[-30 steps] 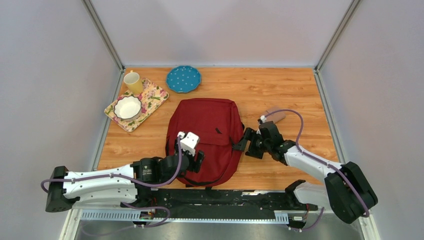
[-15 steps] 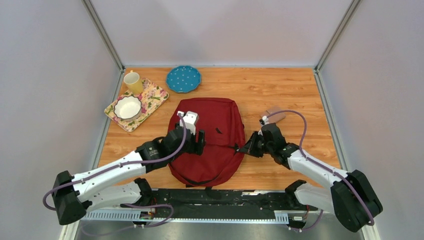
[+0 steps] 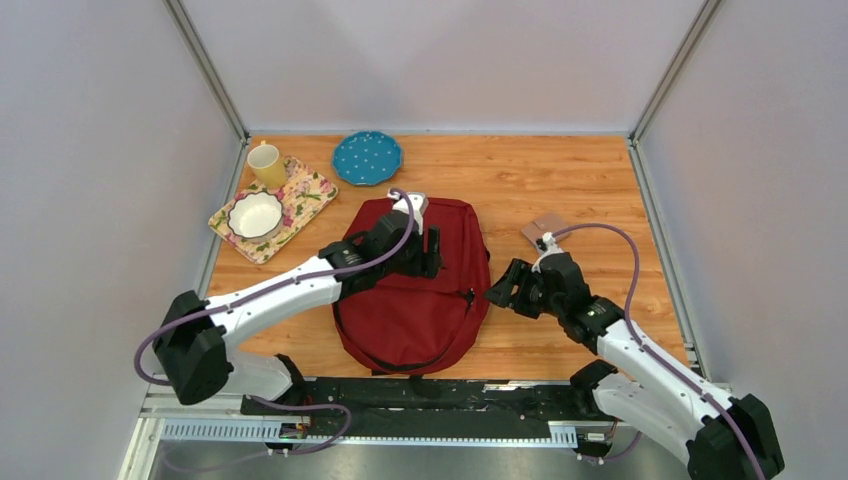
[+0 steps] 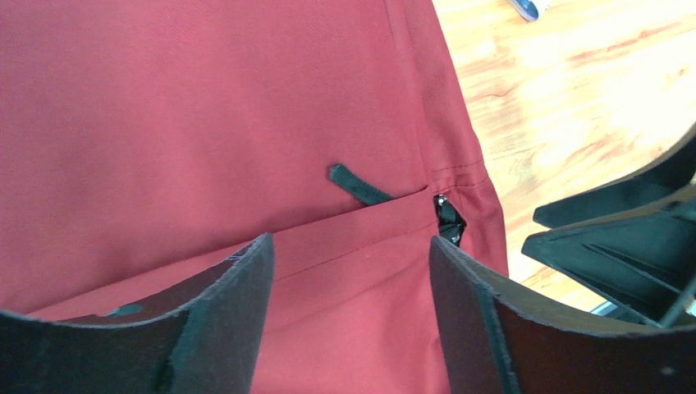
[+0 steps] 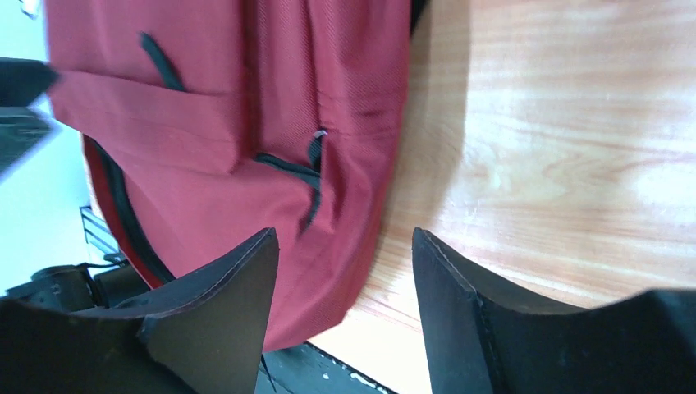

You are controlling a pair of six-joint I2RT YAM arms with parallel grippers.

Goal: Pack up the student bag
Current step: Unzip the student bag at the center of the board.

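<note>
Your large dark red fabric backpack (image 3: 410, 310) lies flat at the middle of the wooden table (image 3: 570, 180), closed, with its straps toward 6 o'clock. The left gripper (image 3: 430, 258) hangs over the bag's upper half with its jaws spread wide and nothing between them. In the left wrist view the fingertips (image 4: 246, 271) frame the front pocket seam, with a black fabric loop (image 4: 357, 185) and the black zipper pull (image 4: 447, 220) just beyond. You cannot tell whether the pads touch the cloth. The right gripper (image 3: 500, 292) sits at the bag's 3 o'clock edge, jaws also wide apart and empty. Its wrist view shows the side zipper pull (image 5: 312, 176) ahead of the gap, between the fingers. A small flat brown piece (image 3: 548, 225) lies at 2 o'clock from the bag. At 10 o'clock sits the floral tray (image 3: 312, 188), holding a white bowl (image 3: 255, 215) and a yellow mug (image 3: 266, 165). A blue dotted plate (image 3: 367, 157) lies toward 12.
</note>
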